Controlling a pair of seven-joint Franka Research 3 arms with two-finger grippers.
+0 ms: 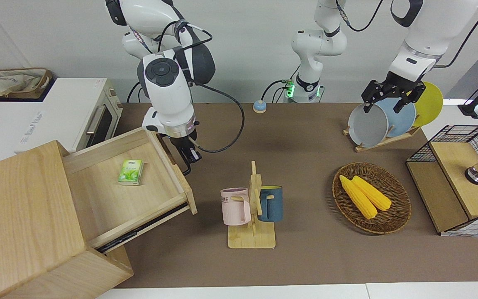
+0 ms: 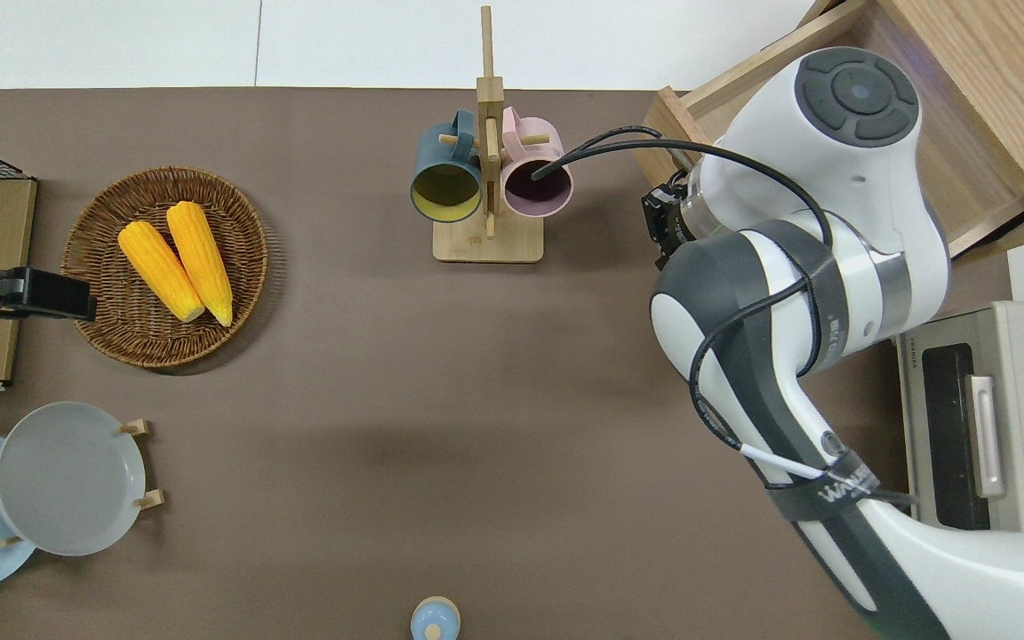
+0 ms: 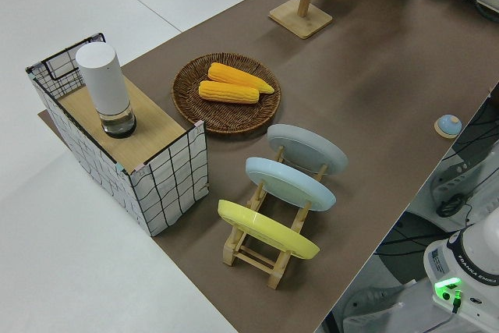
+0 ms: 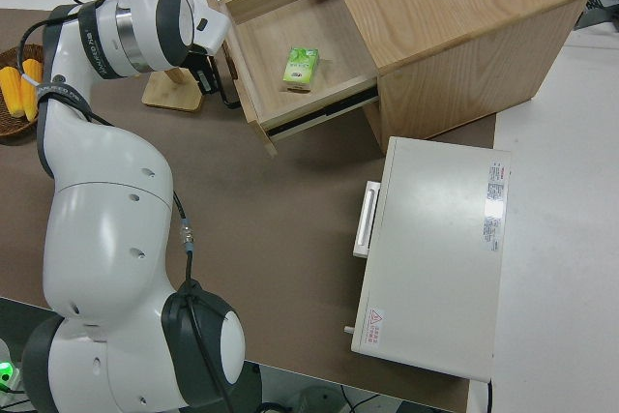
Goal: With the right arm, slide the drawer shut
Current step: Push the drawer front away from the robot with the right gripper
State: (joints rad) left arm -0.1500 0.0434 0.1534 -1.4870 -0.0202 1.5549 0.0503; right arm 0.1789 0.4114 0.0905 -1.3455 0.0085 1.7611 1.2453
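Observation:
The pale-wood drawer (image 1: pixel 139 195) stands partly out of the large box cabinet (image 1: pixel 23 216) at the right arm's end of the table. A green packet (image 1: pixel 130 172) lies in it. The black loop handle (image 1: pixel 186 169) sits on the front panel (image 1: pixel 179 176). My right gripper (image 1: pixel 194 156) is shut and rests against the handle and the front panel. It also shows in the overhead view (image 2: pixel 661 228) and in the right side view (image 4: pixel 207 71), at the panel of the drawer (image 4: pixel 290 36). My left gripper (image 1: pixel 391 99) is parked.
A toaster oven (image 1: pixel 69 112) stands beside the cabinet, nearer to the robots. A mug rack (image 1: pixel 252 207) with two mugs stands close to the drawer's front corner. A basket of corn (image 1: pixel 371 197), a plate rack (image 1: pixel 384 120) and a wire-mesh box (image 1: pixel 454 178) sit toward the left arm's end.

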